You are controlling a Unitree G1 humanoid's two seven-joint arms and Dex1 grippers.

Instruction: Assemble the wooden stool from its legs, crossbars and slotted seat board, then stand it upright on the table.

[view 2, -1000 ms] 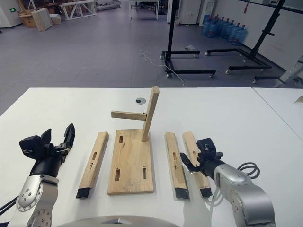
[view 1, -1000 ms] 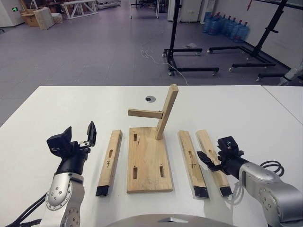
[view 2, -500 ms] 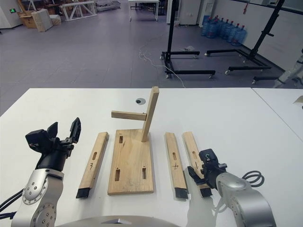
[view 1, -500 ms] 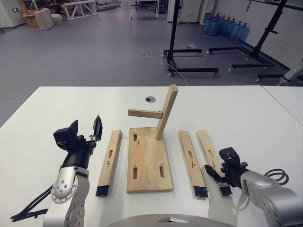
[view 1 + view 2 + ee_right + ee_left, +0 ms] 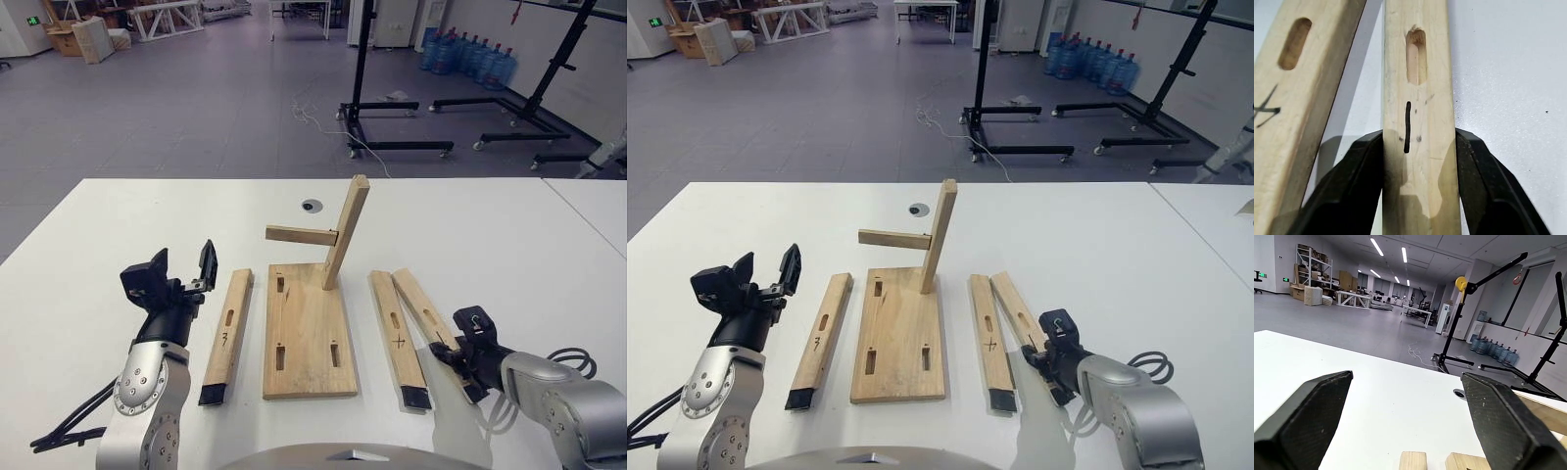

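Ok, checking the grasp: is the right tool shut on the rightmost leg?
Shut: on the right tool, both fingers press against the sides of the rightmost leg.

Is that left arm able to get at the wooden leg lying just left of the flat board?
Probably yes. The left gripper is open and hovers beside the far end of that leg, with just bare table between them and nothing in the way.

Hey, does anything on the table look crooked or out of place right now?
Yes. The rightmost leg lies askew: its far end angles in toward the neighbouring leg, which lies roughly parallel to the seat board. The right end effector is clamped on its near end.
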